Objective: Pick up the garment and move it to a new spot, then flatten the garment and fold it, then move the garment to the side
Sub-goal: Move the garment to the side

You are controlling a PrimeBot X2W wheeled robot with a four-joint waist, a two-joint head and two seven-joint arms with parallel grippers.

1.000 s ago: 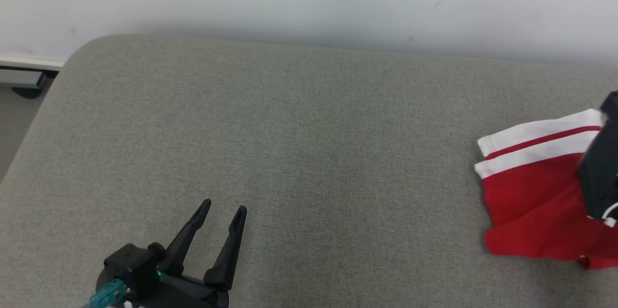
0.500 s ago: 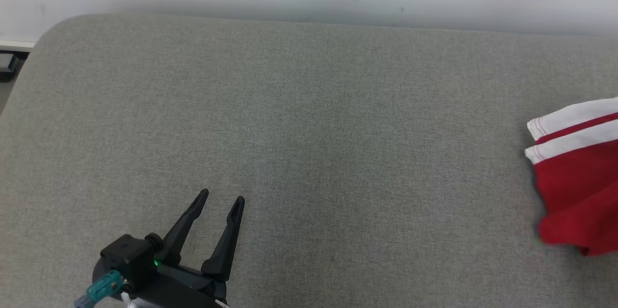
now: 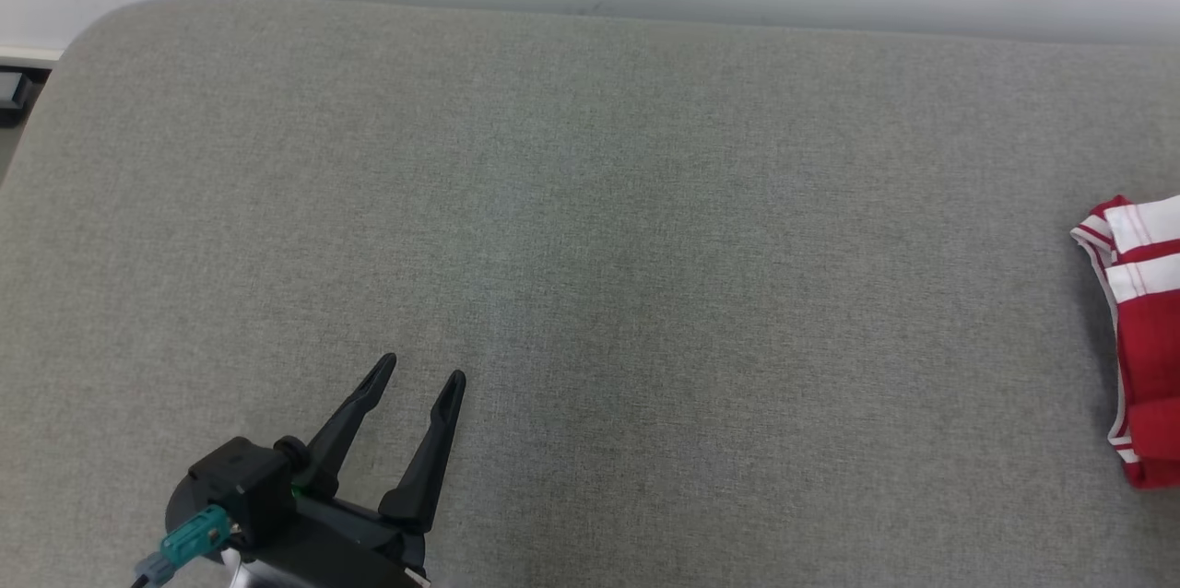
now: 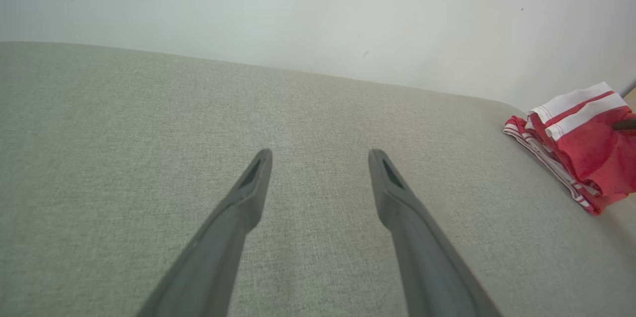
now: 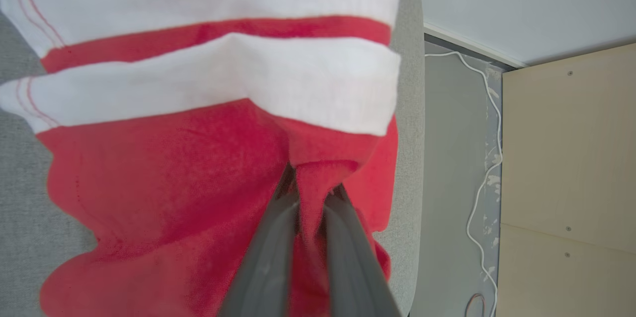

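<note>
1. Most of garment [image 3: 1143, 339] cut off by right edge, head view.
2. Tips of right gripper [image 5: 311, 193] buried in red cloth in wrist view, can't see them.
3. Base of left gripper [image 3: 422, 367] cut off at btm edge, head view.

The left hand [image 3: 422, 369] has two long, tapering black fingers [image 3: 426, 454] on a black housing [image 3: 244, 487], with a teal connector [image 3: 192, 539] (grey cable attached).
</note>
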